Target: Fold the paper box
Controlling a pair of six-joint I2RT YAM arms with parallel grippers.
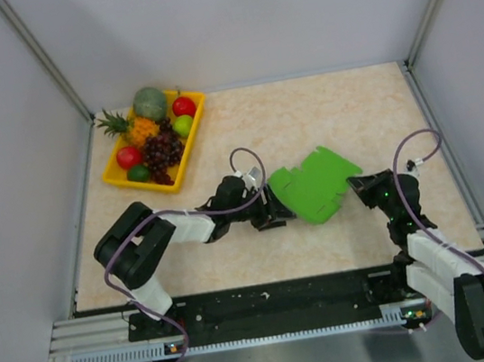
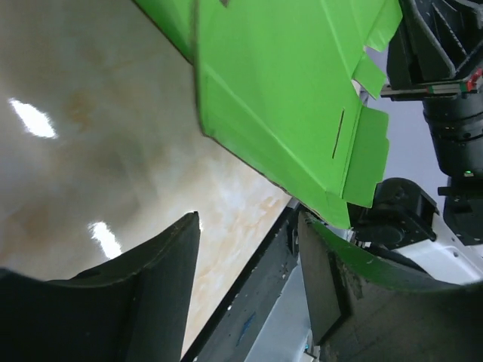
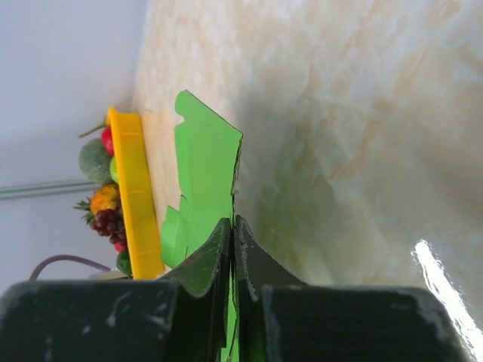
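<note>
Right up against the lens in the right wrist view are the black fingers of the right gripper (image 3: 232, 226), squeezed together on one edge of the bright green notched paper box cut-out (image 3: 204, 166). We can see a sliver of green pinched between them, so that side is a real grip.

From above, the paper box (image 1: 315, 184) sits in the front middle of the beige marble-look tabletop (image 1: 304, 108), between the two arms. It looks tilted with one side off the surface rather than lying flat, though we can't tell how much of it touches the table. It's not folded yet; the flaps and a small slot are spread out.

The left gripper (image 2: 247, 226) has its fingers spread wide with nothing between them. The sheet's edge hangs just past the tips, close to one finger.

What we'd worry about:
- One thin pinch on a floppy sheet means it can swivel or slide out if the left side pushes on it.
- If the left fingers close on a loose flap instead of a crease line, we'd guess it crumples, not folds.
- Pulling both ways could tear it at a notch.

The yellow plastic fruit tray (image 1: 115, 174) at the back left is well apart, so no trouble there.
</note>
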